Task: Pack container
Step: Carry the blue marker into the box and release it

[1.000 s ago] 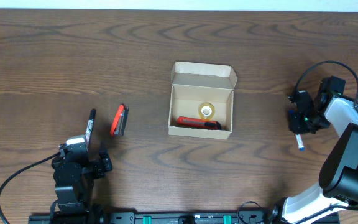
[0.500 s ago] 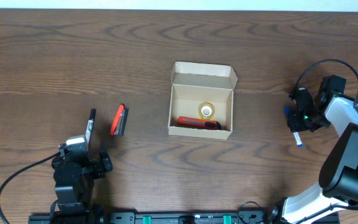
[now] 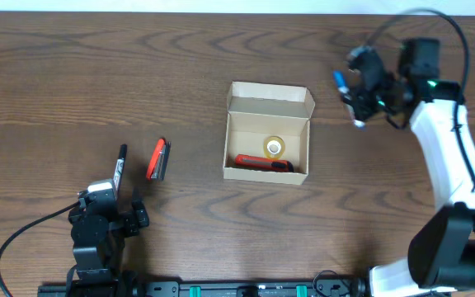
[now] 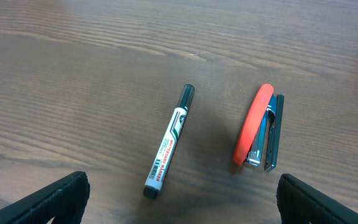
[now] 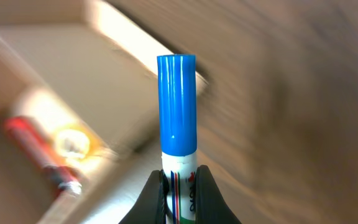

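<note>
**Blue-capped marker held aloft beside the open box**

A dark brown table [image 3: 39, 74] with strong wood grain fills the overhead view; a thin pale strip shows beyond its far edge, and a black rail with teal fittings [image 3: 246, 289] runs along the near edge.

At the near left, the left gripper [image 4: 182, 186] sits low with its jaws spread wide and nothing between them. Just ahead of it a black marker [image 4: 168, 143] lies flat on the wood, and a red stapler [image 4: 258, 132] lies just beside it to the right, the two apart.

Near the middle of the table stands the container [image 3: 267, 106], a tan cardboard box with its flaps open. Inside lie a yellow tape roll [image 3: 274, 148] and a red tool [image 3: 264, 162] along the near wall.

To the right, off the box's far right corner, the right gripper [image 5: 178, 186] is closed tight around a blue-capped marker [image 5: 178, 102], cap pointing away from the fingers. The wrist view is blurred.
</note>
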Tool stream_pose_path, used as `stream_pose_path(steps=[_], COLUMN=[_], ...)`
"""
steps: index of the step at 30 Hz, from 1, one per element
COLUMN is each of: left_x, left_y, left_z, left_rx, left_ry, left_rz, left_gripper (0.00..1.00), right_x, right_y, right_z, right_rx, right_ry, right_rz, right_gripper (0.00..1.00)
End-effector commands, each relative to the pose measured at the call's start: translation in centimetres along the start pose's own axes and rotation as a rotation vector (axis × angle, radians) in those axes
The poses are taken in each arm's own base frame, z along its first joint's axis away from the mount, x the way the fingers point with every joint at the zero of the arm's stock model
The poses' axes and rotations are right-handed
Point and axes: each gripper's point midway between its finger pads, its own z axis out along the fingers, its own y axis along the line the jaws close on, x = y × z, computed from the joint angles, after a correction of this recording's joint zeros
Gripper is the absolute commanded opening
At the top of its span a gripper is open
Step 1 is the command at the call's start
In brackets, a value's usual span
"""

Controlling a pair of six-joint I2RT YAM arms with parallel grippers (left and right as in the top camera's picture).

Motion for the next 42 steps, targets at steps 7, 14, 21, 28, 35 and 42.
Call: stream_pose_path(steps=[7, 14, 21, 28, 35, 42], left_x=[-0.7, -0.7, -0.7, -0.7, -0.7, -0.7], left_y=[-0.1, -0.1, -0.1, -0.1, -0.1, -0.1], left_z=[-0.3, -0.3, -0.3, -0.3, -0.3, -0.3], left_rx=[0.008, 0.008, 0.008, 0.007, 0.008, 0.007], left_ry=[-0.017, -0.017, -0.017, -0.017, -0.017, -0.017], left_rz=[-0.007, -0.007, -0.007, -0.007, -0.007, -0.007], left_gripper=[0.95, 0.95, 0.95, 0.95, 0.95, 0.95], right_x=[-4.7, -1.2, 4.0, 7.0, 7.8, 7.6], right_y=[15.1, 18.2, 17.7, 17.1, 17.0, 16.9], right_z=[0.2, 2.5, 6.5, 10.3, 11.4, 11.6], right_rx=[-0.240, -0.335, -0.455, -0.506, -0.517, -0.513], right_ry=[0.001, 0.148, 0.348, 0.454, 0.472, 0.466], right_rz=[-0.528, -0.672, -0.756, -0.731, -0.723, -0.725], right_gripper=[0.01, 0.01, 0.01, 0.01, 0.01, 0.33])
